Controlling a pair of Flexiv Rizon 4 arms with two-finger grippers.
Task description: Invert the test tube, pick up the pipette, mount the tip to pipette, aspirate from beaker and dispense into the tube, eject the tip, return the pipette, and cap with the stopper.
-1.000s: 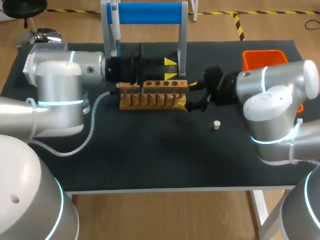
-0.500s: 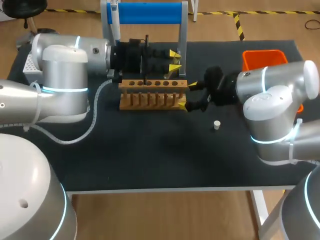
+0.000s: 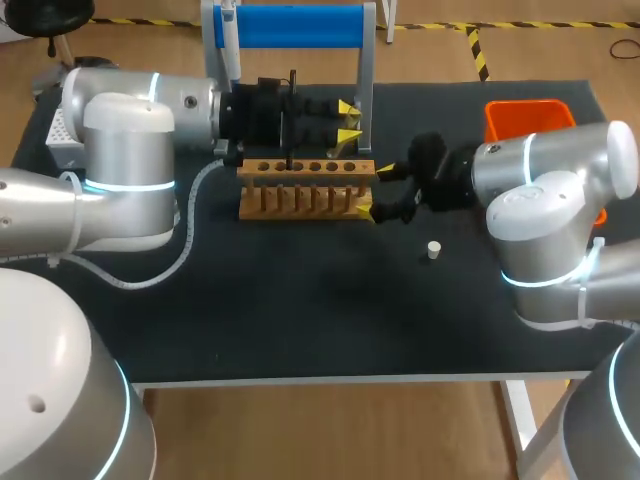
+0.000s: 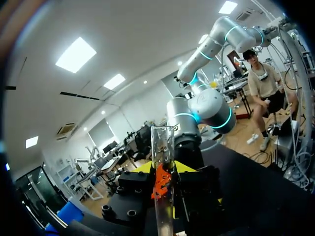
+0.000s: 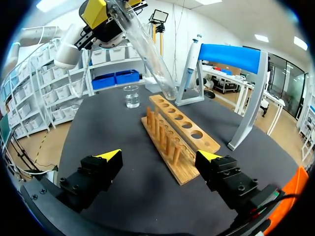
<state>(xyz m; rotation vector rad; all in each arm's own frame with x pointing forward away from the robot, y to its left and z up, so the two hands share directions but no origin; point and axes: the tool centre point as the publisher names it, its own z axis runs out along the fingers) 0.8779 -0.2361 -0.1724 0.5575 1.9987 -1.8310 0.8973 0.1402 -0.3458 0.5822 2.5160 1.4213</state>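
A black desk [image 3: 300,320] seen from above, with a robot arm entering from each side.

Nearest the front, a small white stopper [image 3: 433,250] stands alone on the desk, just in front of the right arm [image 3: 545,200] and a little to the side of the right jaws.

The right jaws are low over the desk and spread wide apart, gripping nothing. In the right wrist view their yellow tips [image 5: 108,156] sit on either side of the near end of a wooden tube rack [image 5: 179,140]. Whether they touch the rack cannot be told.

The rack [image 3: 307,188] runs lengthwise away from the right jaws, its row of holes facing up.

High up, toward the rack's near end, the left jaws are clamped on a clear test tube [image 5: 142,49], fingers on both sides of the glass. The tube slants down from the left jaws, its rounded end well above the rack. In the left wrist view the tube [image 4: 162,162] sticks out ahead between the fingers.

Beyond the rack, past the left jaws, stands a small glass beaker [image 5: 131,96].

Farthest back, a pipette [image 3: 228,50] hangs on a stand with a blue bar [image 3: 300,25]. An orange bin [image 3: 525,113] sits behind the right arm.
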